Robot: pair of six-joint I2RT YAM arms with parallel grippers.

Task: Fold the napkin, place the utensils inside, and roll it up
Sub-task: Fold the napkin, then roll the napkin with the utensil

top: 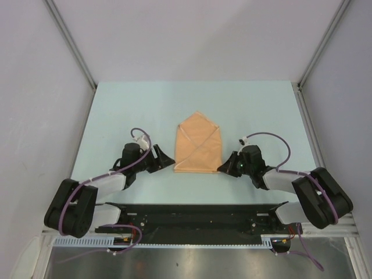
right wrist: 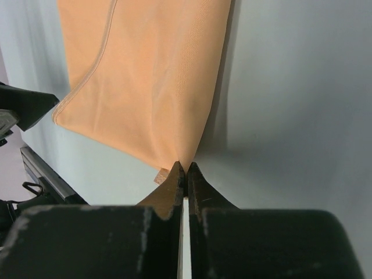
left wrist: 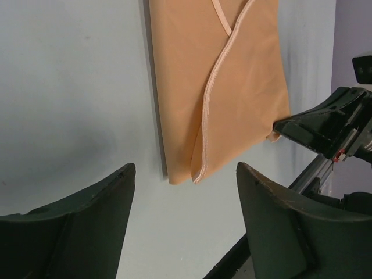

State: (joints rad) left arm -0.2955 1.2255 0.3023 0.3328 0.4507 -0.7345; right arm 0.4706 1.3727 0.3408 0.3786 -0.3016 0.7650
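Two hands: both sit low on the bench point(top: 116, 110), one at each near corner of the napkin point(top: 199, 146), likely so the near edge can be lifted evenly.
Napkin: lies flat mid-bench, folded into an envelope shape, point away from the arms, hemmed flaps crossing on top.
Right hand point(right wrist: 185, 170): fingers pressed together on the near right corner of the napkin, pinching the cloth at its tip; a grip this far out on the corner keeps the layers free to turn.
Left hand point(left wrist: 183, 195): fingers spread wide, nothing between them, the near left corner lying just ahead of the gap, not yet caught.
Fork: not visible in any view; whether it is tucked under the flaps cannot be told.
Step in hand: probably readying the roll from the near edge.
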